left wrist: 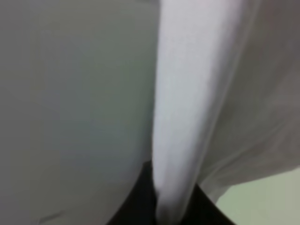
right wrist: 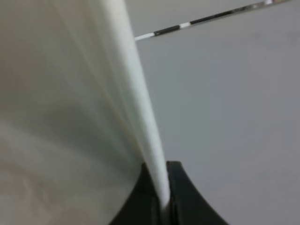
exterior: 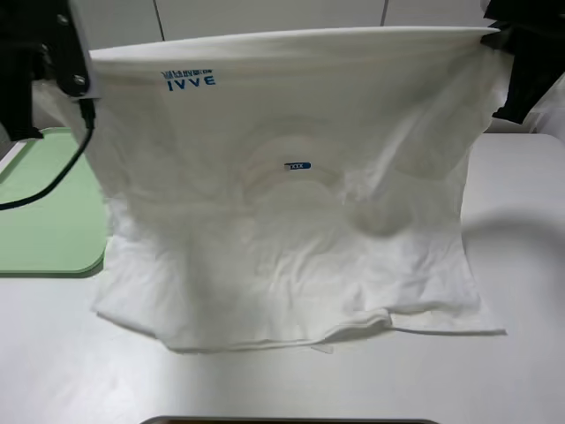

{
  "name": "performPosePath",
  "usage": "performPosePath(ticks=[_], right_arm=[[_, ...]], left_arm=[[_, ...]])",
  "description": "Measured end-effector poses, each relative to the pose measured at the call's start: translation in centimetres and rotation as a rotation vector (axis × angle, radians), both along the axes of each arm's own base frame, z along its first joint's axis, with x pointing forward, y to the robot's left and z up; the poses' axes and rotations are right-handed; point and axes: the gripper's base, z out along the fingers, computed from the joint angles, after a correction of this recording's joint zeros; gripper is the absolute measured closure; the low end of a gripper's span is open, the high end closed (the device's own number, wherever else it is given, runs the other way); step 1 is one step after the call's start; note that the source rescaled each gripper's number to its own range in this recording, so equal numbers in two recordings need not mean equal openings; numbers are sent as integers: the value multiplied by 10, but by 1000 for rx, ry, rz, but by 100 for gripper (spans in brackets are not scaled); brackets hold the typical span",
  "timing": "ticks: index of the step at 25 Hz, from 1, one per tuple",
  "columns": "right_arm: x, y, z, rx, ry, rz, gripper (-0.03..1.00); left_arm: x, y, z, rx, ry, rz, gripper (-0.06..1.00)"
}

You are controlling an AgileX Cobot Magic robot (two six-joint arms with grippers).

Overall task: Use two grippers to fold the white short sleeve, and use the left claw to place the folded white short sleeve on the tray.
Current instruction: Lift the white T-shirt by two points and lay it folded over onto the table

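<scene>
The white short sleeve [exterior: 291,212] hangs stretched between both grippers, its top edge lifted high and taut, its lower part resting crumpled on the white table. Blue "IVVE" print shows at its upper left, a blue neck label in the middle. My left gripper [exterior: 84,66] is shut on the shirt's upper left corner; the left wrist view shows the fabric [left wrist: 187,103] pinched between black fingers [left wrist: 136,206]. My right gripper [exterior: 494,37] is shut on the upper right corner; the right wrist view shows the cloth edge [right wrist: 136,108] clamped in black fingers [right wrist: 187,201]. The pale green tray [exterior: 44,212] lies at the left.
The white table [exterior: 521,265] spreads around the shirt. A black cable [exterior: 53,181] from the left arm hangs over the tray. A dark edge [exterior: 291,420] shows at the table's front. White cabinet panels stand behind.
</scene>
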Motion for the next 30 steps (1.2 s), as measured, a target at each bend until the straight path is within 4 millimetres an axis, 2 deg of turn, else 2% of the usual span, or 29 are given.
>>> performPosePath(ticks=[5,7,8,11,16,19,24,30], right_arm=[[38,-15,-27,73,-6,34,97],[42,-18,-30,125,-4,19,97],[43,-19,-31,153,5,1,97],[43,-21,-34,225,41,-68,97],[39,-28,-41,299,129,-190,97],[35,-31,-48,329,211,-270,97],[31,-33,-54,321,282,-301,97],[18,-31,-67,314,492,-326,97]], left_arm=[[25,-11,-24,-40,31,21,94],[29,-13,-28,-62,36,33,94],[37,-17,-40,-93,60,50,94],[43,-22,-54,-150,97,81,94],[41,-25,-57,-267,135,136,94],[35,-26,-66,-309,180,169,94],[27,-24,-80,-305,230,183,94],[11,-18,-103,-262,305,184,94]])
